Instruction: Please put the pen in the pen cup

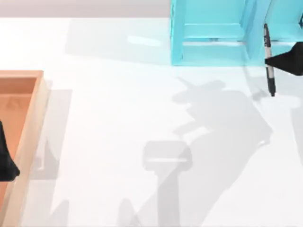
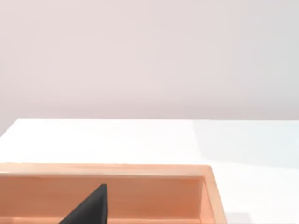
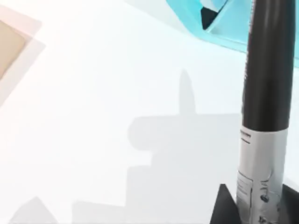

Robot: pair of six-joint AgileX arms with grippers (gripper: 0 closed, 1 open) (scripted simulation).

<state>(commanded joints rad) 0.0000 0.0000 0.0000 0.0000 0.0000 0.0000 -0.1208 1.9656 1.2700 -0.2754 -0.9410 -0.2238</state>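
**Pen held aloft near the table's far-right corner; risks before insertion**

Item 1 — pen point(image 1: 269, 59). It is pinched at its pale middle barrel by the right gripper point(image 1: 271, 60), near the right edge of the table toward the far-right corner. In the top view it runs roughly parallel to that edge, one black end over the cyan holder point(image 1: 213, 38), the other over bare table point(image 1: 118, 118). A shadow separate from it is cast on the table, so it is judged to be lifted clear of the surface.

Item 2 — risks, as judged.
- Slippage: a slim, smooth barrel is held by only 2 fingers; a pivot in the grip may be caused by a quick swing.
- Collision: the cyan holder's walls lie just beside the pen; a dark end could be caught on a rim if the pen is tilted late.
- Target doubt: which opening serves as the pen cup cannot be told.

Item 3 — pose. The right gripper is extended in from the right edge, its fingers closed on the barrel, as confirmed in the right wrist view point(image 3: 261, 196). The left gripper point(image 1: 5, 163) is parked over the wooden tray point(image 1: 40, 109) at the left edge; the state of its fingers cannot be told.
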